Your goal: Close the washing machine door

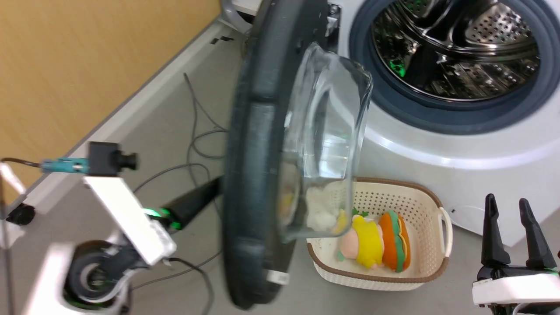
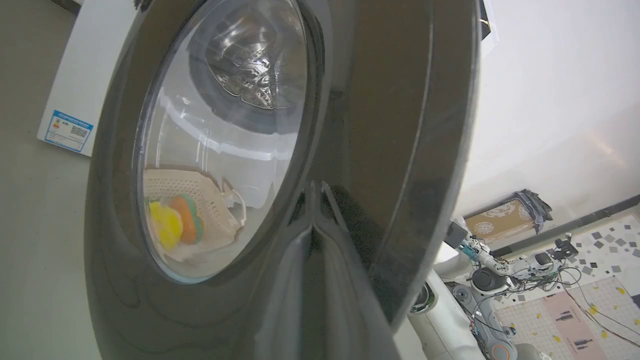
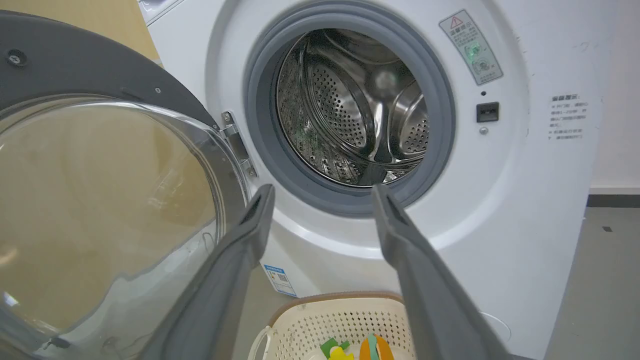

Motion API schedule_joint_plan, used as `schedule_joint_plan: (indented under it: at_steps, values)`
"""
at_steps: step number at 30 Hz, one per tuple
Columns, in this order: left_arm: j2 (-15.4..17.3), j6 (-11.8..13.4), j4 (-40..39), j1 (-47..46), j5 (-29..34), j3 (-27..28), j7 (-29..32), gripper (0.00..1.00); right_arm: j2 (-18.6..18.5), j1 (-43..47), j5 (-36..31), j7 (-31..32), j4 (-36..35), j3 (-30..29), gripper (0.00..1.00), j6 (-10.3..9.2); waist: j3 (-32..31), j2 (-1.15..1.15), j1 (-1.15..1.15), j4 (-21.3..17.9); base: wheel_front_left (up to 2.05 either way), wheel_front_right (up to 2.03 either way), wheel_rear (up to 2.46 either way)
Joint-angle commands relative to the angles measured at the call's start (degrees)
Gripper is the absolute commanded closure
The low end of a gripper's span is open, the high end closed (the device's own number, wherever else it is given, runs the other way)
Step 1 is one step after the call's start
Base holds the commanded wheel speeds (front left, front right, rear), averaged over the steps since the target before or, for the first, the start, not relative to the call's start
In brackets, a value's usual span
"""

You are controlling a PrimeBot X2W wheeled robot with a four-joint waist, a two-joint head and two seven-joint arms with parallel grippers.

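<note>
on the grey floor [image 1: 175,109] beside a tan wall [image 1: 87,52], the washing machine door [image 1: 253,175] stands swung wide from the washing machine [image 1: 459,148], a cream basket [image 1: 407,197] near its foot, while the left gripper [image 2: 315,186], fingers pressed together and empty, meets the door's glossy outer face and the right gripper [image 1: 512,218] hangs parted, empty.

One machine [image 1: 459,148], one door [image 1: 253,175], one basket [image 1: 393,271]

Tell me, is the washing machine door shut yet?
Not yet. The washing machine door stands about halfway open, so the drum inside the washing machine shows. In hand: the left hand, fingers together, rests against the door's glossy outer face. The right hand hangs open, apart. Left: swinging the door fully shut.
</note>
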Motion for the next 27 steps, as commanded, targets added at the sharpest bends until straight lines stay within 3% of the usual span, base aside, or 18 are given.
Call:
schedule_joint_plan:
  at_steps: [1,7,14,27]
  values:
    - [-1.27,-0.26,-1.85,0.63,-0.48,-2.10,-1.41,1.00,0.11,0.00,-0.06,-0.25,-0.26,-0.09,0.00,0.30,0.54,0.00,0.00,-1.09,0.00,0.00,0.00]
    - [-4.26,-0.26,-4.06,-0.45,1.03,-8.85,-9.31,1.00,0.11,-1.16,-0.29,-0.25,-0.46,-0.37,0.00,0.30,1.80,0.00,0.00,-4.65,0.00,0.00,0.00]
    - [-6.48,-0.26,-0.45,-2.98,2.63,-16.30,-21.34,1.00,0.11,-2.41,-0.44,-0.25,-0.45,-0.33,0.00,0.30,3.03,0.00,0.00,-10.02,0.00,0.00,0.00]
    - [-6.61,-0.26,7.61,-9.19,1.56,-28.33,-35.21,1.00,0.11,-4.26,0.04,-0.25,-0.30,-0.39,0.00,0.30,5.28,0.00,0.00,-19.89,0.00,0.00,0.00]
